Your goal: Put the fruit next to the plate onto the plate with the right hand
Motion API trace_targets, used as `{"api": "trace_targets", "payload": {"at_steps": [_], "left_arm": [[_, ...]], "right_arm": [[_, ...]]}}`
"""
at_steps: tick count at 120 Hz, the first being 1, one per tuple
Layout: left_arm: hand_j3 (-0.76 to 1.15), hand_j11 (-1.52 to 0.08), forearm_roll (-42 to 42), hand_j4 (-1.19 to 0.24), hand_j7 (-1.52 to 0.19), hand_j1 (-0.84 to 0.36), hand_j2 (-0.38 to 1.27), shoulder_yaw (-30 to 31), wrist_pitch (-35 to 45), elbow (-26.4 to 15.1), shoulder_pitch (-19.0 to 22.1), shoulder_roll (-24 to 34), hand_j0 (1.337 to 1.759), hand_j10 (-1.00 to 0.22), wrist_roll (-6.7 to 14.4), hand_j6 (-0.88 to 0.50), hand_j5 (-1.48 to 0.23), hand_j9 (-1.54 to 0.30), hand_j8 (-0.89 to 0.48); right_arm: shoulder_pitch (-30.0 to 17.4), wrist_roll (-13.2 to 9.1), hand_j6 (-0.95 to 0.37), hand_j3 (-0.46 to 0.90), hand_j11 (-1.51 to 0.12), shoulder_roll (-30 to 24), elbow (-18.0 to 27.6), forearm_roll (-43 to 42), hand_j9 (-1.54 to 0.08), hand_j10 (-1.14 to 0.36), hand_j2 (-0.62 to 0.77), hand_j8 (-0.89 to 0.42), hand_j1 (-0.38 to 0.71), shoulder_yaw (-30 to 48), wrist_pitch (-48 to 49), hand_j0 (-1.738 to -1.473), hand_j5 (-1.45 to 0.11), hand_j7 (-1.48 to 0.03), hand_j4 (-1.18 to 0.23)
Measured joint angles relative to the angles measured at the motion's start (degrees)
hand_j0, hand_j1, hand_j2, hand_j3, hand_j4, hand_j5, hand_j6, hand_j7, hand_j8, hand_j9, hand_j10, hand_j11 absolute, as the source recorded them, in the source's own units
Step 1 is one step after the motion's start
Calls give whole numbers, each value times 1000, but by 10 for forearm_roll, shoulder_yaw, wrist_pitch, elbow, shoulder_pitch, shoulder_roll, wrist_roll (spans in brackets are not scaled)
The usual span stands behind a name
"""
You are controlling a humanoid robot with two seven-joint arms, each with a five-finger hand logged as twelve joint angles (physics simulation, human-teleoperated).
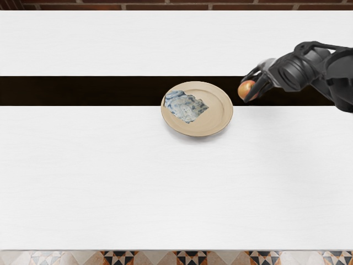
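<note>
White table (pixel 165 182), near slab, fills most of the head view: plain, matte, no marks. Second white slab (pixel 138 41) runs across behind it, same finish. Dark gap (pixel 83 91) separates the two as a straight black band from edge to edge. Strip of patterned floor tiles (pixel 193 258) shows along the bottom edge, strip of brick wall (pixel 165 5) along the top.

Right arm (pixel 331 69), black, comes in from the right edge above the gap, angled slightly down toward the left.

Plate (pixel 218 110): tan, round, sits at the back edge of the near slab with its far rim overhanging the gap. Blue-grey patch (pixel 185 106) covers its left half.

Right hand (pixel 267 77) is right of the plate, over the gap. Fingers (pixel 255 74) are curled and clamped on the fruit (pixel 246 88): one arcs over the top, another hooks under it, palm side to its right.

Fruit is small, red-yellow, near spherical, so no readable long axis and no stem visible; can't tell which way it points. It sits at the left tip of the hand, just beside the plate's right rim, not touching it, not on it. Can't tell whether it's clear of the surface.
</note>
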Motion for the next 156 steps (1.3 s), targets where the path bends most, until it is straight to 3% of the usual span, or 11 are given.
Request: {"api": "trace_targets", "payload": {"at_steps": [64,101,112,156], "left_arm": [[0,-318,0,-246,-318,56,49,0,0,0,0,0,1658,-246,0,-246,-318,-318,-246],[0,-318,0,-246,-318,56,49,0,0,0,0,0,1658,-246,0,-246,-318,-318,-246],[0,-318,0,-246,-318,56,49,0,0,0,0,0,1658,-246,0,-246,-318,-318,-246],[0,-318,0,-246,-318,56,49,0,0,0,0,0,1658,-245,0,-246,-318,-318,-246]], "right_arm": [[34,-4,-368,1,-1014,97,-5,17,-1005,-690,168,-357,246,2,-4,-1655,-1038,-967,-635],[37,-4,-408,0,-986,112,16,21,-983,-724,76,-395,200,2,-6,-1651,-1014,-954,-670],[37,-3,-426,0,-912,112,18,20,-908,-743,62,-424,193,2,-8,-1652,-928,-882,-658],[42,-4,-314,0,-465,111,18,16,-465,-365,-34,-315,29,-3,-15,-1657,-468,-460,-351]]}}
